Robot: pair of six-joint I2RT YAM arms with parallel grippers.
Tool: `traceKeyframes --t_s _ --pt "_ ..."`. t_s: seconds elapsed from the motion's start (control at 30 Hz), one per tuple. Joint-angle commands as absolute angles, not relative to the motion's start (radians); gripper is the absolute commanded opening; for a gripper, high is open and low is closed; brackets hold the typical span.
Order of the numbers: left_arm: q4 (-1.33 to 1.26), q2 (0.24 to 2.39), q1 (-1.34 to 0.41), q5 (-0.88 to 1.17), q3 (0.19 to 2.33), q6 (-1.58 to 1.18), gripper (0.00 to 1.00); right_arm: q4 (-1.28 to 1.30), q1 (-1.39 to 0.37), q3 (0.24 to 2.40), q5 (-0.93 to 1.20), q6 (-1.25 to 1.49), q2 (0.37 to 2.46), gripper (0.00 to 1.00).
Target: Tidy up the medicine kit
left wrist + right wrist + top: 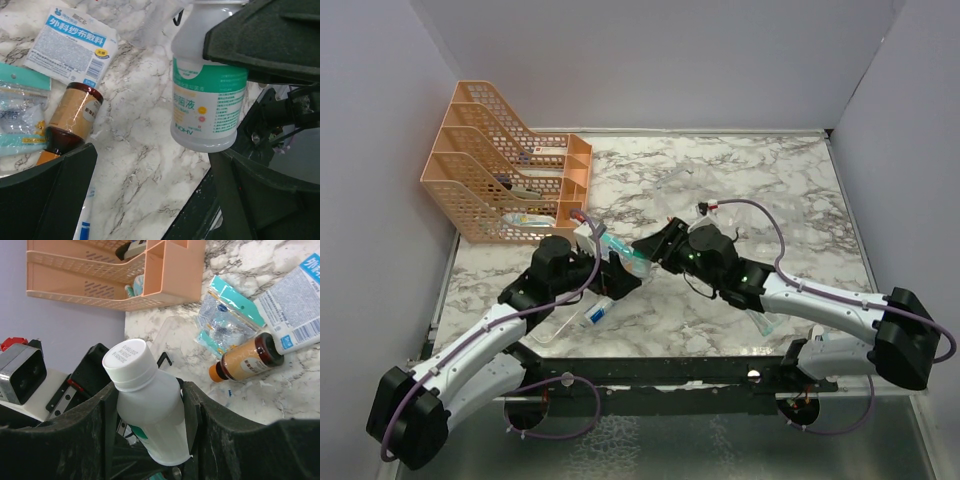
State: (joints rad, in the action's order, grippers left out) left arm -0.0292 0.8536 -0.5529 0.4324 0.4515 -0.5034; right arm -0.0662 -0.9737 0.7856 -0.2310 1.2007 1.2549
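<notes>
Left wrist: white bottle point(209, 107), teal label point(210, 75).

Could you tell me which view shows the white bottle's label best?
The left wrist view: the bottle turns its green label toward it. The right wrist view shows its cap and side between the fingers; the top view barely shows it.

It looked like a robotics lab test cell, not a home. Plain pale lilac wall panels point(650, 60) boxed in a white marble-patterned table point(770, 190) on three sides. A white-and-black left robot arm point(470, 350) and a matching right robot arm point(830, 305) were bolted to a black metal rail point(660, 372) at its near edge, trailing exposed purple cables point(770, 225). A peach plastic mesh desk organiser point(490, 170) stood in the far left corner.
</notes>
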Motion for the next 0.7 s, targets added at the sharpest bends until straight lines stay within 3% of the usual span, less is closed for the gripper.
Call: traceKeyframes --t_s 0.0,0.03,0.07,0.1,0.13,0.17,0.27,0.37,0.47,0.57,0.67 --pt "-0.400 0.865 -0.577 0.450 0.492 -0.506 0.99 -0.221 -0.980 0.779 -0.148 1.213 1.273 0.40" --pt "-0.446 0.861 -0.577 0.450 0.488 -0.738 0.99 -0.220 -0.979 0.781 -0.147 1.211 1.275 0.40" --pt "-0.452 0.858 -0.578 0.450 0.484 -0.880 0.86 -0.218 -0.979 0.782 -0.148 1.207 1.275 0.39" --pt "-0.453 0.854 -0.578 0.438 0.478 -0.897 0.78 -0.218 -0.980 0.782 -0.148 1.203 1.272 0.39" --pt "-0.453 0.848 -0.578 0.614 0.472 -0.898 0.71 -0.218 -0.980 0.782 -0.146 1.200 1.270 0.39" --pt "-0.453 0.843 -0.578 0.620 0.467 -0.897 0.66 -0.218 -0.981 0.781 -0.146 1.197 1.267 0.38" --pt "-0.453 0.839 -0.578 0.599 0.466 -0.897 0.66 -0.217 -0.981 0.776 -0.140 1.199 1.258 0.38" --pt "-0.453 0.846 -0.578 0.606 0.472 -0.890 0.78 -0.209 -0.980 0.773 -0.148 1.199 1.251 0.38" --pt "-0.453 0.857 -0.578 0.619 0.471 -0.889 0.80 -0.206 -0.980 0.767 -0.172 1.204 1.236 0.37" --pt "-0.453 0.866 -0.579 0.623 0.462 -0.890 0.74 -0.223 -0.981 0.767 -0.167 1.204 1.232 0.37" --pt "-0.450 0.869 -0.579 0.606 0.455 -0.888 0.62 -0.232 -0.981 0.770 -0.143 1.204 1.233 0.37"
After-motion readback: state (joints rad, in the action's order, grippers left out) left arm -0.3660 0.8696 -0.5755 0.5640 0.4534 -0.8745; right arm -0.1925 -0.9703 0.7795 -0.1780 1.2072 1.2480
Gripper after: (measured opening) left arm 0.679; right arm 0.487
